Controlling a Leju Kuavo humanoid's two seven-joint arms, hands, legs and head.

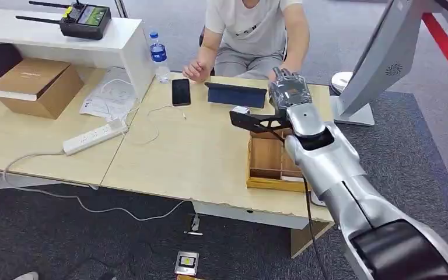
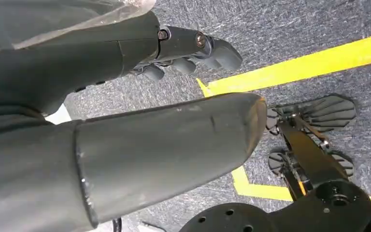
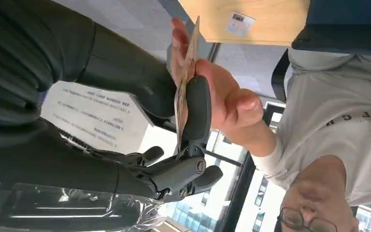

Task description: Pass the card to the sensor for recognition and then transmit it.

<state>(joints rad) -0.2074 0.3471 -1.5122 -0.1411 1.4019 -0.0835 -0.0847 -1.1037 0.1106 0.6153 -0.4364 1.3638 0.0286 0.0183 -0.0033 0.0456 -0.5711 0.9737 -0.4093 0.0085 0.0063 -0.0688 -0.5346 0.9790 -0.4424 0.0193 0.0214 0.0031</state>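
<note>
My right hand [image 1: 290, 88] is stretched over the far edge of the table toward a seated person [image 1: 256, 29]. In the right wrist view the hand [image 3: 174, 145] pinches a thin tan card [image 3: 186, 77] between thumb and a dark finger. The person's hand [image 3: 222, 96] is on the same card from the other side. The dark blue sensor pad [image 1: 236, 95] stands tilted on the table just left of my right hand. My left hand [image 2: 188, 48] hangs by my side over grey carpet, its fingers open with nothing in them.
A wooden tray [image 1: 271, 163] lies under my right forearm. A black phone [image 1: 181, 91], water bottle [image 1: 158, 55], power strip [image 1: 93, 137] and cardboard box [image 1: 35, 86] sit to the left. A white monitor stand [image 1: 379, 64] rises at the right.
</note>
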